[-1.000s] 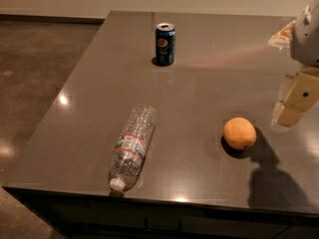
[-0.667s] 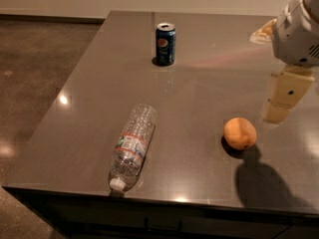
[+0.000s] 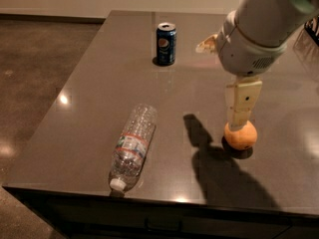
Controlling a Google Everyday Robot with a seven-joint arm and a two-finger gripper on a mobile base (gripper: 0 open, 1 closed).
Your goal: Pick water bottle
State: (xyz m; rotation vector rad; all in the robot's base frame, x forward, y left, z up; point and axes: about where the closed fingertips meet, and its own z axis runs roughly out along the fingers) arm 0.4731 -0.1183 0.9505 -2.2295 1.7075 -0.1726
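Observation:
The water bottle point(image 3: 131, 146) is clear ribbed plastic with a white cap and a white, red and green label band. It lies on its side on the dark table point(image 3: 99, 83), near the front edge, with the cap toward that edge. My gripper point(image 3: 241, 106) hangs from the arm at the right. It is above the table and just over an orange point(image 3: 240, 136). It is well to the right of the bottle and holds nothing that I can see.
A blue soda can point(image 3: 166, 44) stands upright at the back middle of the table. The orange sits at the right front. The arm's shadow point(image 3: 219, 173) falls between bottle and orange. The table's left and front edges drop to a concrete floor point(image 3: 35, 68).
The arm has swung in from the right edge toward the table's middle, and the gripper now hangs directly over the orange. The bottle, can and orange have not moved.

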